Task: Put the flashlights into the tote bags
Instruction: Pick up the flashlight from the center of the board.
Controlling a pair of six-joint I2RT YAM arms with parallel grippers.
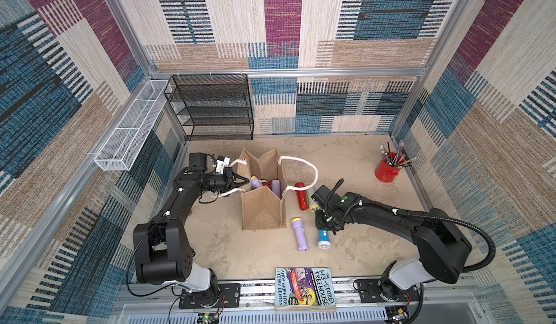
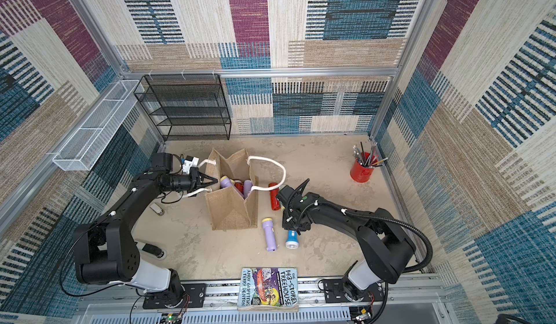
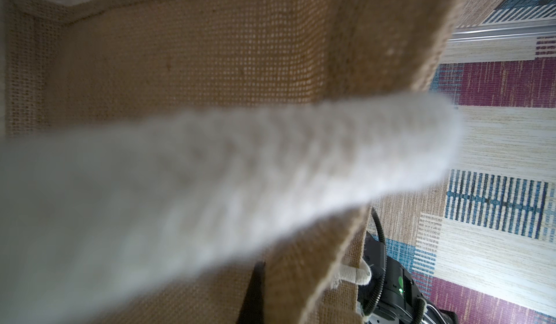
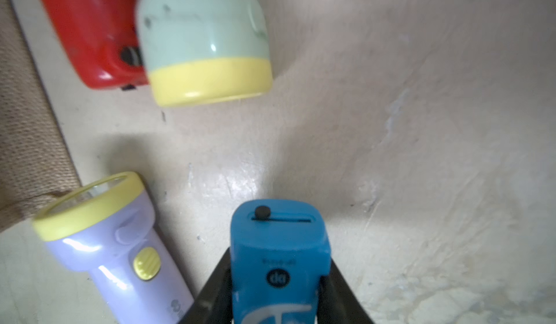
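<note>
A book [image 1: 305, 289] lies on the near edge of the table [image 1: 361, 187]. Beyond it, the right pincer [image 4: 278, 277] is clamped on the blue flashlight [image 1: 324, 239], with a lilac flashlight [image 1: 300, 235] just beside it. Farther back, a red flashlight [image 1: 301, 196] and a pale green flashlight [image 1: 311, 200] lie side by side next to the bag [image 1: 263, 211]. The bag stands open with several flashlights inside. The left pincer [image 1: 246, 181] is closed on the bag's rim.

The tote bag [image 1: 262, 214] is tan, handles [image 1: 314, 169] white. Blue flashlight [image 1: 324, 237], red flashlight [image 1: 301, 197], lilac flashlight [image 1: 300, 235] with a yellow collar.
</note>
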